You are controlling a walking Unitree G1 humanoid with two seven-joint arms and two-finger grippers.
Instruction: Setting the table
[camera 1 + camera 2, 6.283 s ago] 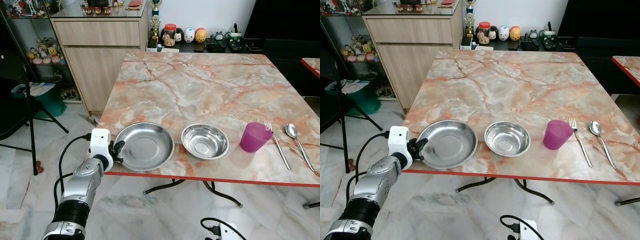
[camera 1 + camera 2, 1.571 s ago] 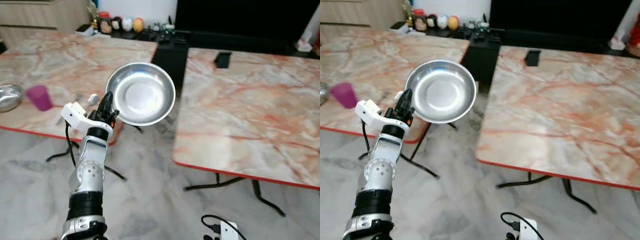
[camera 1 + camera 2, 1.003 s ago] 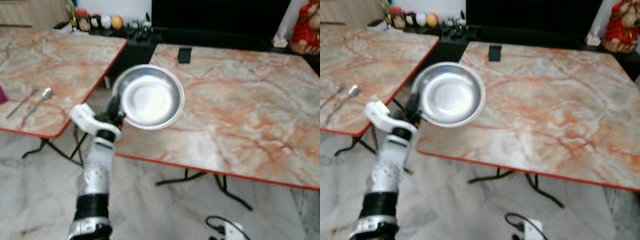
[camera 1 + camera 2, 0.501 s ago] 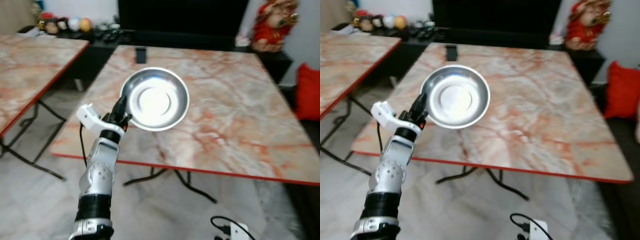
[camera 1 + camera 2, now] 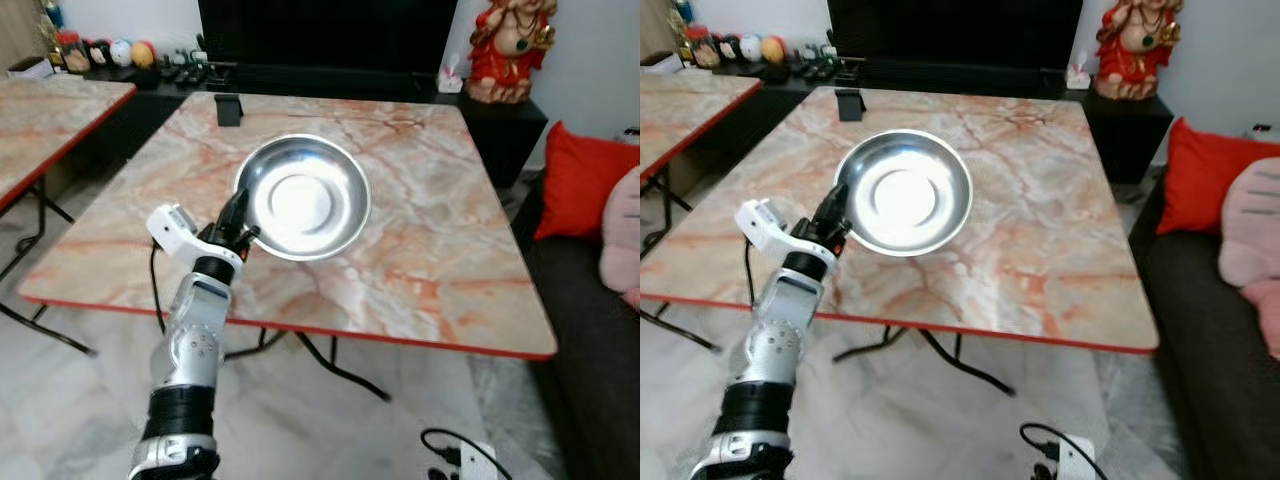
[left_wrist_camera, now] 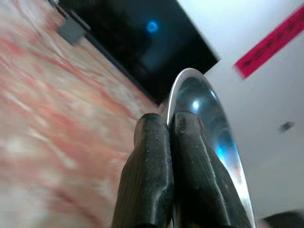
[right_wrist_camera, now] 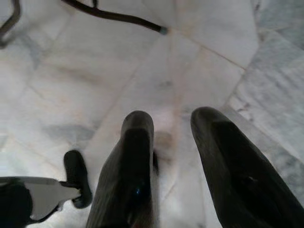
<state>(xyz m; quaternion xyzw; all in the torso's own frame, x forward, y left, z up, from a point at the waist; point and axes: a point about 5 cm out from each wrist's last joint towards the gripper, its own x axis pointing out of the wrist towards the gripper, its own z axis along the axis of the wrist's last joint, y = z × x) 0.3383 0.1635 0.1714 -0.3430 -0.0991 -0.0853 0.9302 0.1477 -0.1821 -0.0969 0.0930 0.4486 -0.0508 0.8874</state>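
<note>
A shiny steel plate [image 5: 302, 197] is held up in the air over the near left part of a marble table [image 5: 400, 260] with a red edge. My left gripper [image 5: 238, 226] is shut on the plate's near left rim; in the left wrist view the two black fingers [image 6: 154, 175] pinch the rim of the plate [image 6: 209, 123]. My right gripper [image 7: 172, 124] hangs over the pale floor, its fingers apart with nothing between them.
A small dark object [image 5: 229, 108] stands at the table's far left corner. A second marble table [image 5: 50, 110] is to the left. A dark TV cabinet [image 5: 330, 40] and a red figurine [image 5: 508, 45] stand behind. A dark sofa with a red cushion [image 5: 575, 180] is on the right.
The camera has kept turning right from the first table, so this marble table now sits centred. The plate stays in my left gripper, raised in front of me.
</note>
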